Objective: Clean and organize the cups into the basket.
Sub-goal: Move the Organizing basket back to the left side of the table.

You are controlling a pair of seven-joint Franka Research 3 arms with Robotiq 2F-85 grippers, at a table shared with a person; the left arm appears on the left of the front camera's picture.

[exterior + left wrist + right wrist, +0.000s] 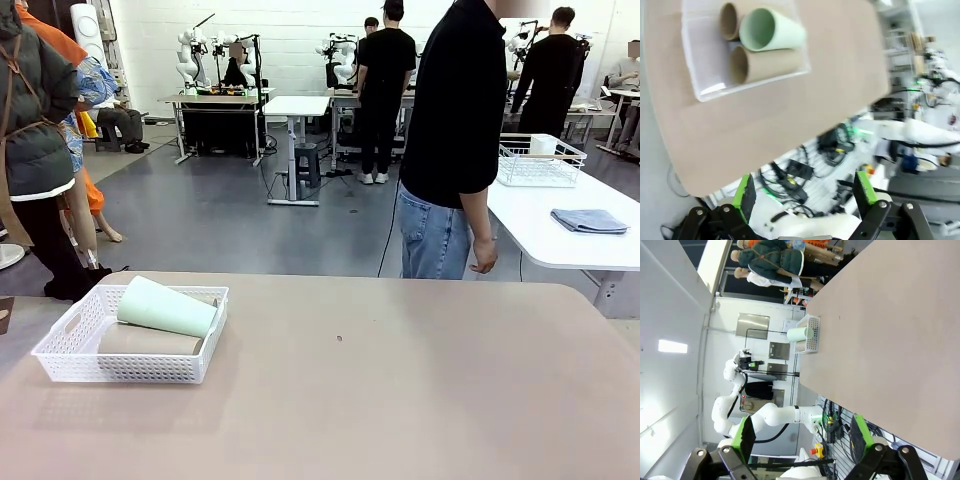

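Near the worktop's left edge, front view: basket (pixel 75 345), white lattice plastic, oval handle cut-out; mint-green cup (pixel 166 306) lying atop tan cups (pixel 148 341), partly hidden by the wall.
Far edge: person (pixel 455 140) standing, head cut off.
Left wrist view: left gripper (pixel 805 192) jaws wide, nothing held; three cups' open mouths visible, slightly blurred.
Right wrist view: right gripper (pixel 802 432) jaws wide, nothing held; basket small, distant.

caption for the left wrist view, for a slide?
Open left gripper above the table edge; mint-green cup lying on two tan cups in the white basket.
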